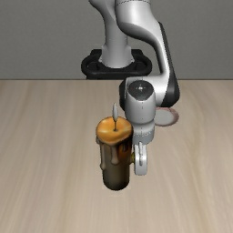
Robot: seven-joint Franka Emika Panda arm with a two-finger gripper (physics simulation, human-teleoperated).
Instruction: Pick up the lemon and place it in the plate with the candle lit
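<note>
A dark brown cylinder (pixel 115 168) stands on the wooden table at the middle of the exterior view. It has a rounded orange-yellow top (pixel 111 133) with a thin wick-like line rising from it. That top is the candle's wax, not the lemon. My gripper (pixel 138 162) hangs down right beside the cylinder, on the exterior view's right of it, close to or touching its side. A pale plate (pixel 171 116) peeks out behind the arm, partly hidden by it.
The wooden table (pixel 45 146) stretches wide on both sides of the cylinder. The robot's black base (pixel 96 65) stands at the far edge, with a grey wall behind it.
</note>
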